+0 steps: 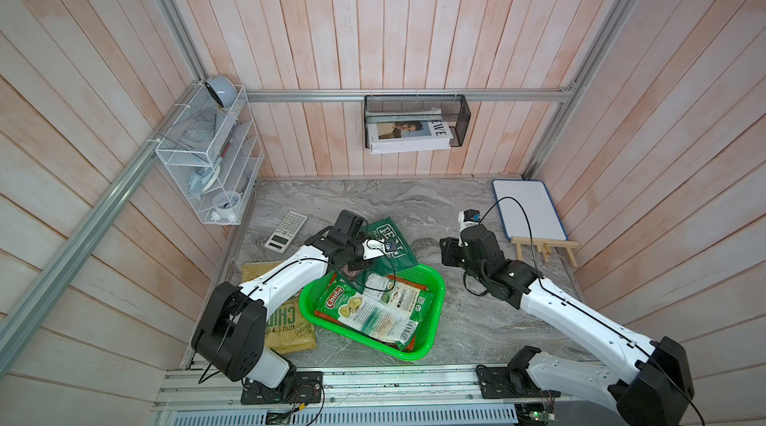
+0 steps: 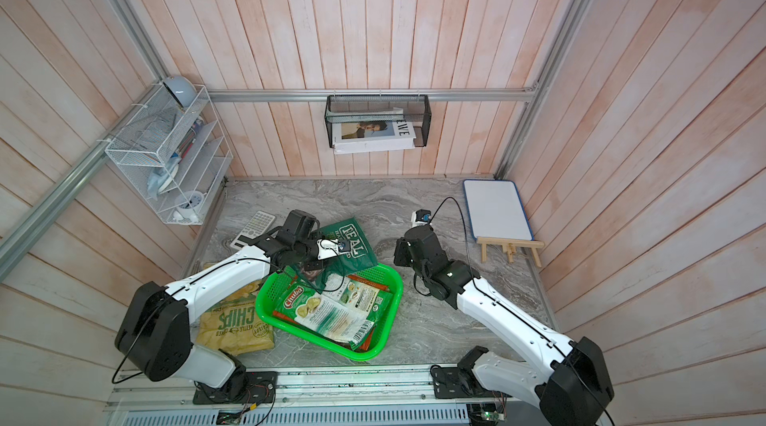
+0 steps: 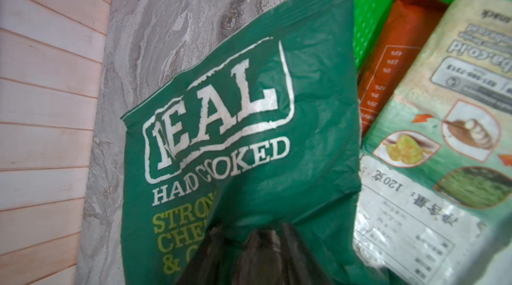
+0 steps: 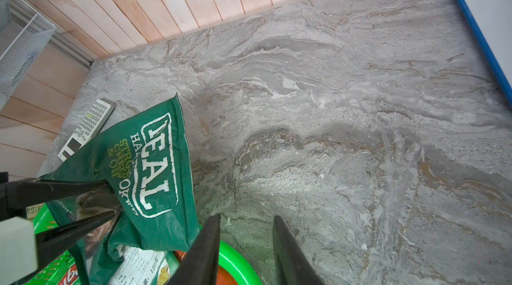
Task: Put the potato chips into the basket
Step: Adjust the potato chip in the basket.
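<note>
Your left claw point(image 4: 112, 198) is clenched on the dark green crinkly "REAL" snack bag point(image 1: 387, 231), pinching it near one end. The left wrist view shows the foil bunched between the two black fingers point(image 3: 299, 253). The bag hangs at a slant: its gripped end sits over the far-left corner of the bright green rectangular perforated plastic basket point(image 1: 441, 295), while the rest reaches out past the far rim above the grey marble-patterned tabletop point(image 1: 373, 200). You cannot tell from these views whether the bag touches the rim. Inside the basket lies the white-green "Chuba" bag point(image 1: 369, 312), face up and slantwise, with a pale bag point(image 1: 400, 293) lying printed-back up just beyond it and the orange-red bag point(image 1: 410, 282) showing from underneath. The tan-yellow "CHIPS" bag point(image 2: 236, 320) lies flat on the tabletop just beside the basket's left side, partly under your left arm. Your right claw point(image 4: 246, 217) is released, its fingers standing apart with bare tabletop and a bit of the basket's rim showing between them, holding nothing. It hovers off the basket's far-right corner, apart from the green bag. Farther back, a grey calculator point(image 1: 286, 231) lies near the left wall, and a blue-framed whiteboard point(image 1: 528, 208) on a small wooden easel point(image 1: 545, 245) stands in the far-right corner.
</note>
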Motion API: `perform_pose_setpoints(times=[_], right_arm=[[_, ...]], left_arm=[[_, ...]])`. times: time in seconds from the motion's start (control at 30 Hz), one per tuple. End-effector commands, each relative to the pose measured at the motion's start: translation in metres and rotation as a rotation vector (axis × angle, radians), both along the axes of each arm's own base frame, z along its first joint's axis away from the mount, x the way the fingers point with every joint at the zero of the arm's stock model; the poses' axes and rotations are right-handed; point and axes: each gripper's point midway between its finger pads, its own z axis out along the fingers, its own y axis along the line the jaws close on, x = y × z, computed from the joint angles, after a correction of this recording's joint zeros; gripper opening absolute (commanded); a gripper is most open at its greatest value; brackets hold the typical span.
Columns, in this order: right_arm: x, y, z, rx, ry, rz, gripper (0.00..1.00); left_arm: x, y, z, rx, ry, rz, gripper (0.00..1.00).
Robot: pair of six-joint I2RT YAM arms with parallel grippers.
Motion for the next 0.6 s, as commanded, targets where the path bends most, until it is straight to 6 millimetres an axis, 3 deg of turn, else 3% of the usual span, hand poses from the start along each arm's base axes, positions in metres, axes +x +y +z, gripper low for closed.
perform_pose_setpoints(times=[0.0, 0.37, 0.57], right_arm=[[0.006, 0.009, 0.014, 0.049, -0.027, 0.008, 0.35], [0.004, 0.010, 0.006, 0.059, -0.013, 0.010, 0.35], [0.003, 0.009, 0.005, 0.055, -0.020, 0.012, 0.35]], left_arm=[[0.002, -0.003, 0.013, -0.045, -0.031, -0.017, 0.45], [0.005, 0.007, 0.020, -0.099, -0.008, 0.005, 0.44], [0.007, 0.001, 0.001, -0.095, 0.055, 0.000, 0.43]])
